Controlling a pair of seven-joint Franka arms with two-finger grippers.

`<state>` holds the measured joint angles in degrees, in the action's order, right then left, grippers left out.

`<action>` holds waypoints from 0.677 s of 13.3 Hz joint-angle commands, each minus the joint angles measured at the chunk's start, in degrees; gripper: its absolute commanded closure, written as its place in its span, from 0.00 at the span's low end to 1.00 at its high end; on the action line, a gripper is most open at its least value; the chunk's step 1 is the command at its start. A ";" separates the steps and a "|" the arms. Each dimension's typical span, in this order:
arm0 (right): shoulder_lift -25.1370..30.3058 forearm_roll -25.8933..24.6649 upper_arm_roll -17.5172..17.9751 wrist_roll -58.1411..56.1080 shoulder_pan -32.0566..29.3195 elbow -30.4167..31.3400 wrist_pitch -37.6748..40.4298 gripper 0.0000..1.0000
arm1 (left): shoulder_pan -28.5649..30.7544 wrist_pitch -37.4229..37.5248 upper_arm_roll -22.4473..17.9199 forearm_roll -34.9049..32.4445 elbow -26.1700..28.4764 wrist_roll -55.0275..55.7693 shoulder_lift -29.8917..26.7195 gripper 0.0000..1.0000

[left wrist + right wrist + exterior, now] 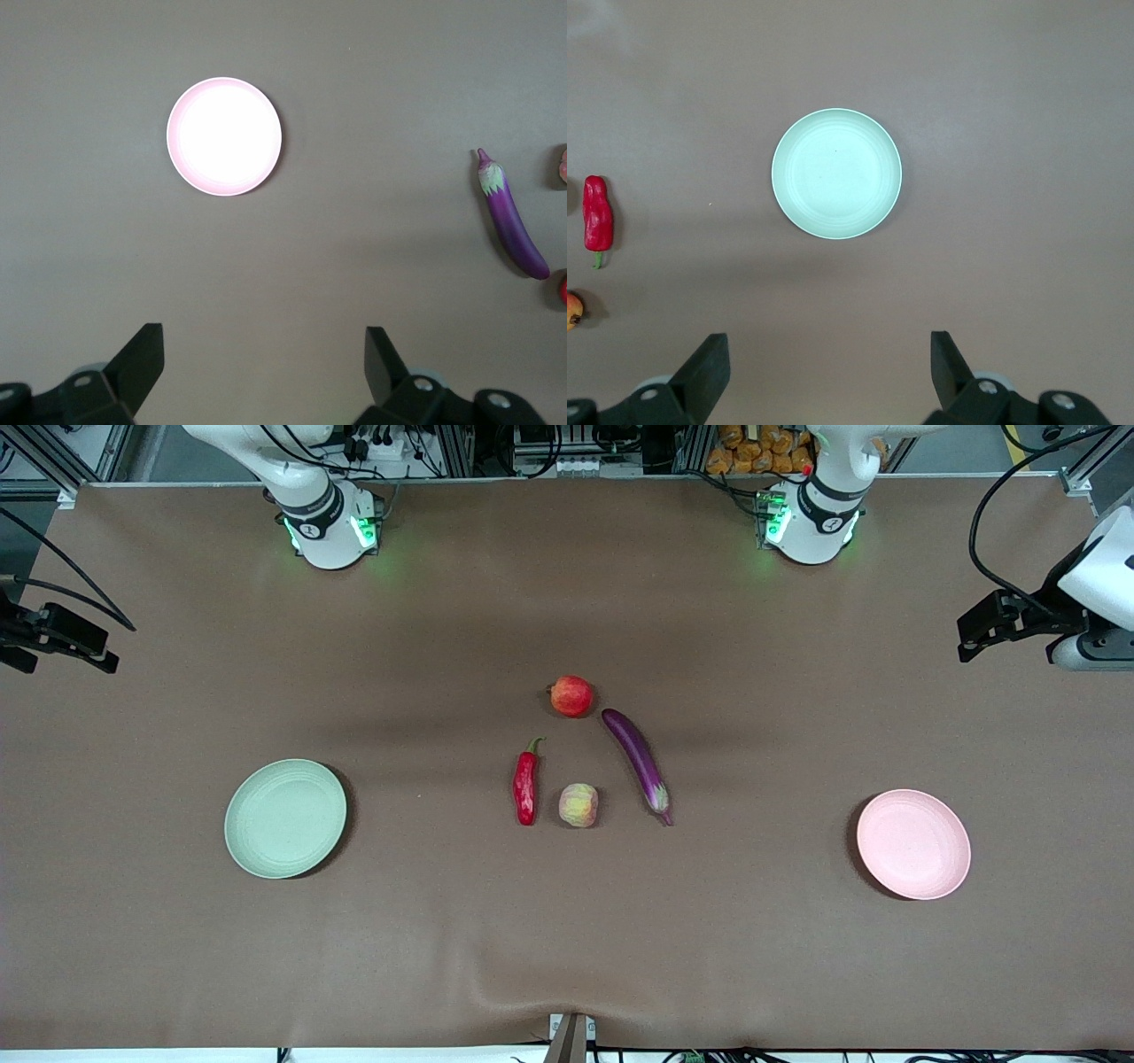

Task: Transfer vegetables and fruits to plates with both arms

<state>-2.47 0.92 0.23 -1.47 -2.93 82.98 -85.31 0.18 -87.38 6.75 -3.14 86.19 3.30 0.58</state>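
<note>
In the middle of the table lie a purple eggplant (638,762) (512,217), a red chili pepper (525,784) (597,217), a round red fruit (571,695) (574,310) and a pale peach-like fruit (578,804) (563,168). The pale green plate (285,817) (836,173) sits toward the right arm's end and the pale pink plate (912,843) (224,135) toward the left arm's end; neither holds anything. My left gripper (988,627) (266,354) hangs open over bare table at its end. My right gripper (53,638) (830,354) hangs open over its own end.
Brown cloth covers the table (567,939). The arm bases (328,522) (811,514) stand along the table's edge farthest from the front camera. A small mount (570,1036) sits at the nearest edge.
</note>
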 commanded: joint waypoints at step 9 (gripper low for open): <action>-0.42 0.05 -0.14 0.94 0.73 -0.62 -0.30 0.00 | -2.19 -0.95 1.42 4.63 0.30 3.71 5.12 0.00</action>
<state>-2.49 0.92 0.23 -1.47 -2.72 82.98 -85.39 -0.52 -87.60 7.28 0.63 86.90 3.89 3.12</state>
